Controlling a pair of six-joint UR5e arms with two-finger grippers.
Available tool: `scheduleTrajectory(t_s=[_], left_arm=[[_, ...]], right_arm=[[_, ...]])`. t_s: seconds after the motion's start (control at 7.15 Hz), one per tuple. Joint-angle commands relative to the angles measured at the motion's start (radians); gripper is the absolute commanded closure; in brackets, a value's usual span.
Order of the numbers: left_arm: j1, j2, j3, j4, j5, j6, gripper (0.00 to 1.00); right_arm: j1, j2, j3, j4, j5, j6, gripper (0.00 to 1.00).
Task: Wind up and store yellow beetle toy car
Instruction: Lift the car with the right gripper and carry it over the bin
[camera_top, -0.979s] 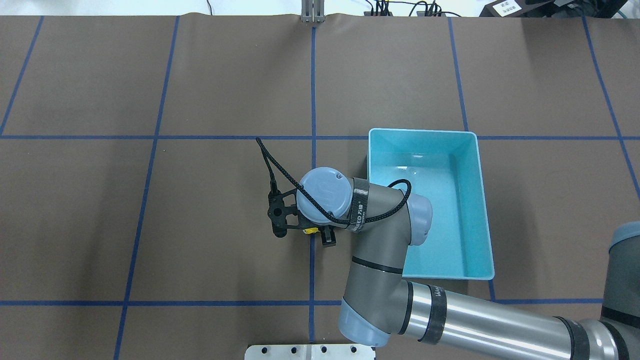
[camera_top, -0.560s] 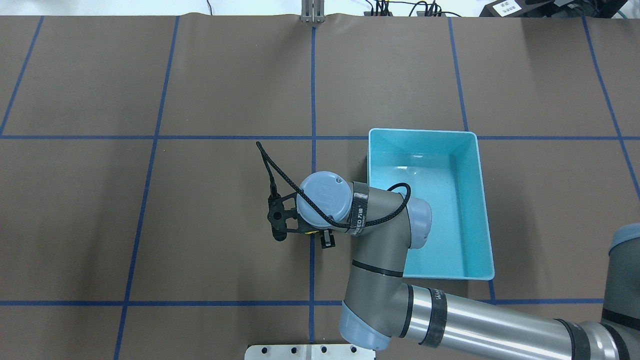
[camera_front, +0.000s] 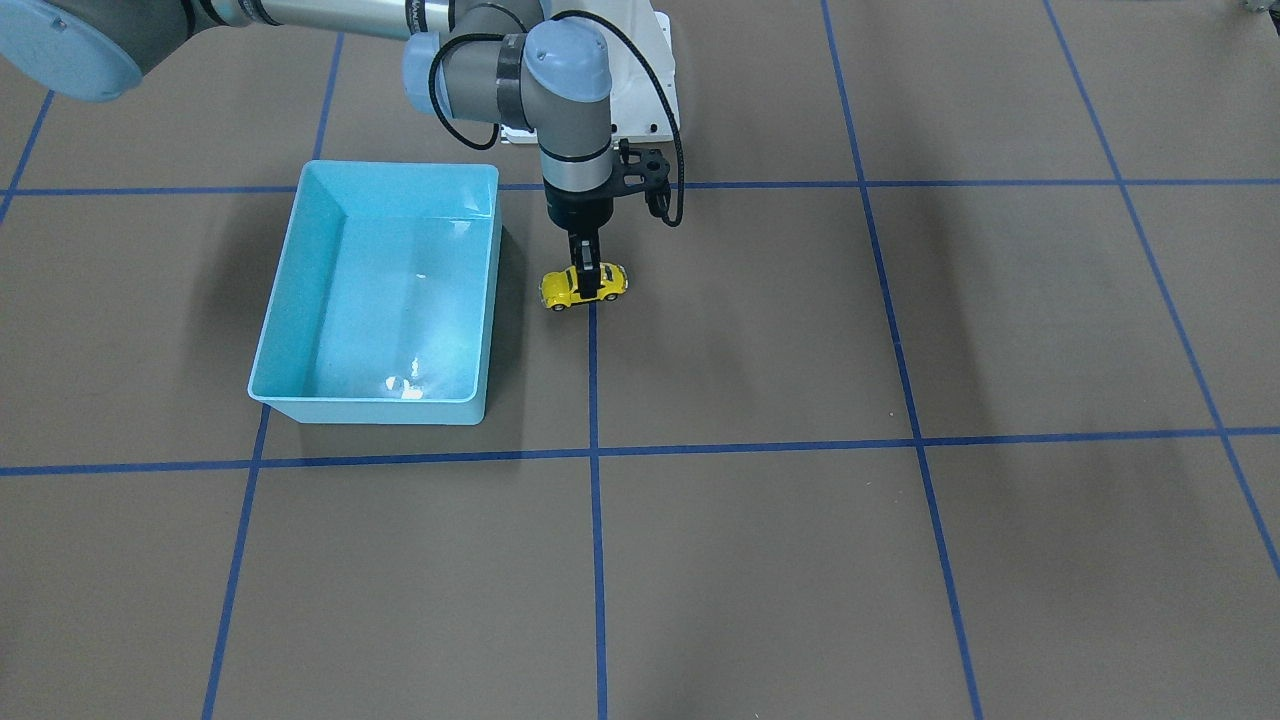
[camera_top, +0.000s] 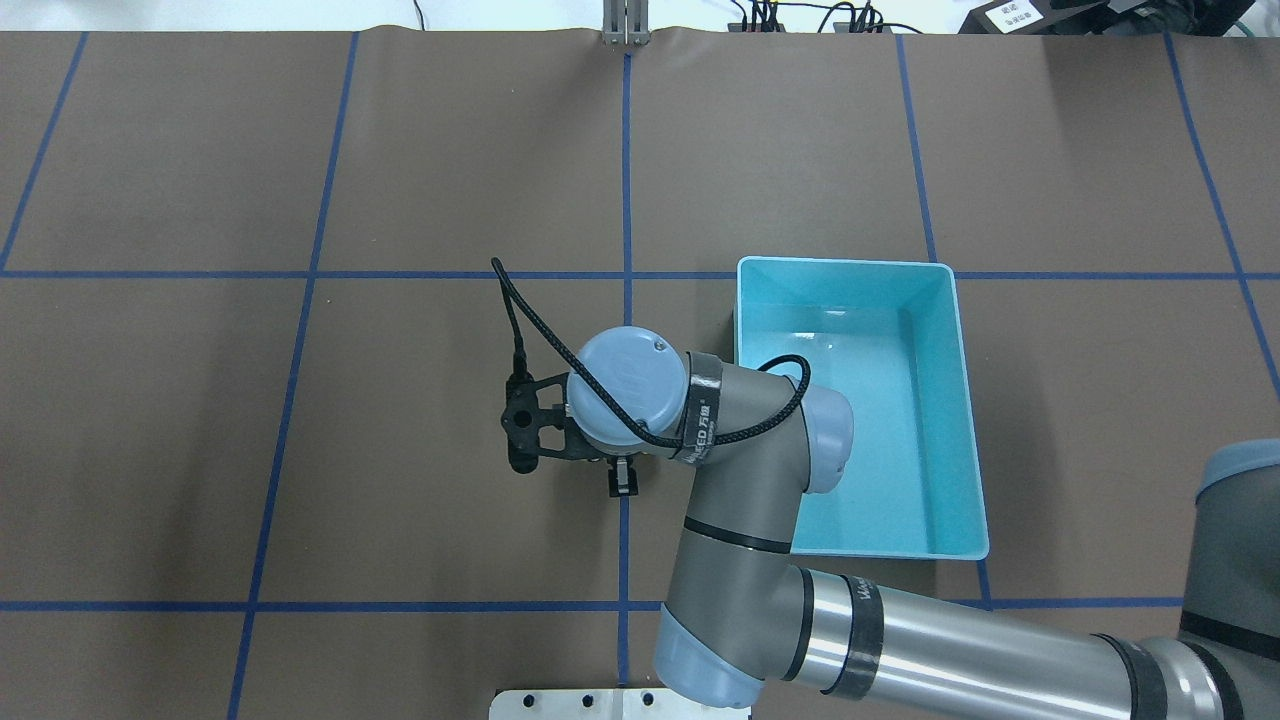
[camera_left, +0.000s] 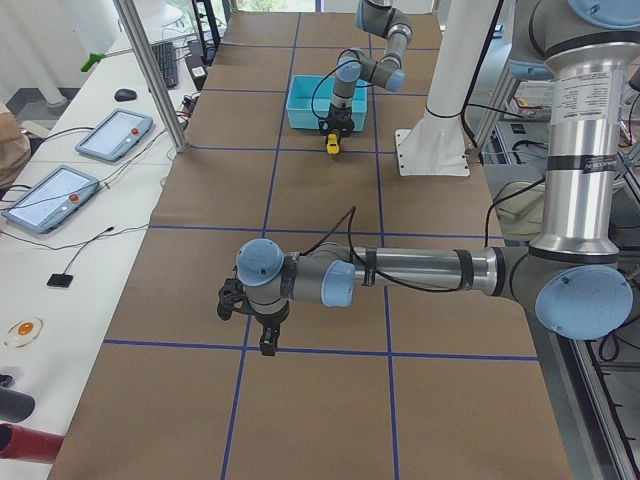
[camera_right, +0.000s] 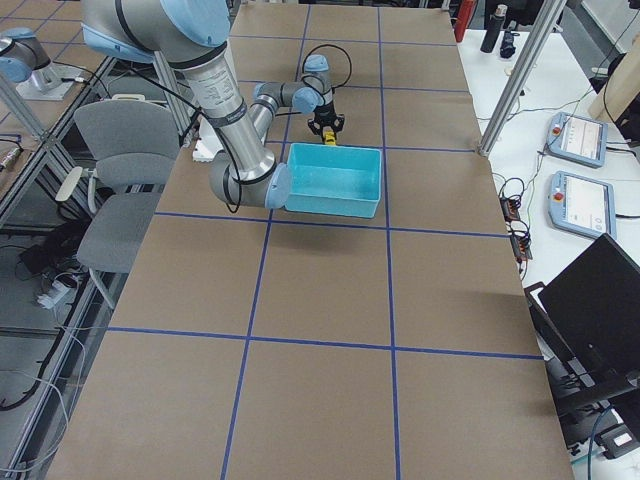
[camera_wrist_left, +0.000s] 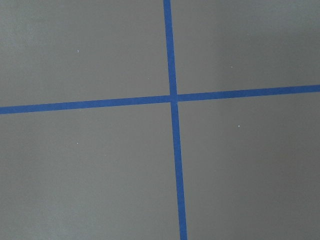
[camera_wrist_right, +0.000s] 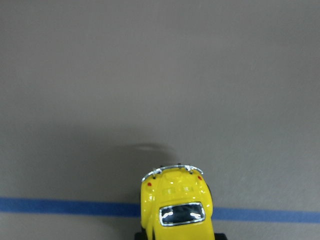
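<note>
The yellow beetle toy car (camera_front: 584, 286) stands on the brown table just beside the turquoise bin (camera_front: 290, 262). My right gripper (camera_front: 586, 284) points straight down and is shut on the car's middle. The right wrist view shows the car's rear (camera_wrist_right: 177, 210) over a blue tape line. In the overhead view my right wrist hides the car; only a finger (camera_top: 622, 480) shows. The car also shows in the exterior left view (camera_left: 331, 145) and the exterior right view (camera_right: 327, 141). My left gripper (camera_left: 266, 340) hangs well above bare table far from the car. I cannot tell if it is open.
The bin (camera_top: 845, 264) has nothing in it and lies to the right of the car in the overhead view. Blue tape lines (camera_wrist_left: 172, 98) cross the brown cover. A white mounting plate (camera_top: 620, 703) sits at the near edge.
My right wrist has moved left in the overhead view, away from the bin. The little yellow that showed under the wrist is now hidden.
</note>
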Motion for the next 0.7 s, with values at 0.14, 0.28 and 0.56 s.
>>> scheduleTrajectory(t_s=[0.14,0.28,0.56], left_arm=[[0.000,-0.009,0.004,0.000,0.000,0.000,0.00],[0.000,-0.009,0.007,0.000,0.000,0.000,0.00],[0.000,-0.010,0.006,0.000,0.000,0.000,0.00]], right_arm=[[0.104,0.136,0.165,-0.281,0.080,0.002,1.00],[0.191,0.108,0.236,-0.349,0.091,-0.017,1.00],[0.298,-0.065,0.394,-0.368,0.155,-0.120,1.00]])
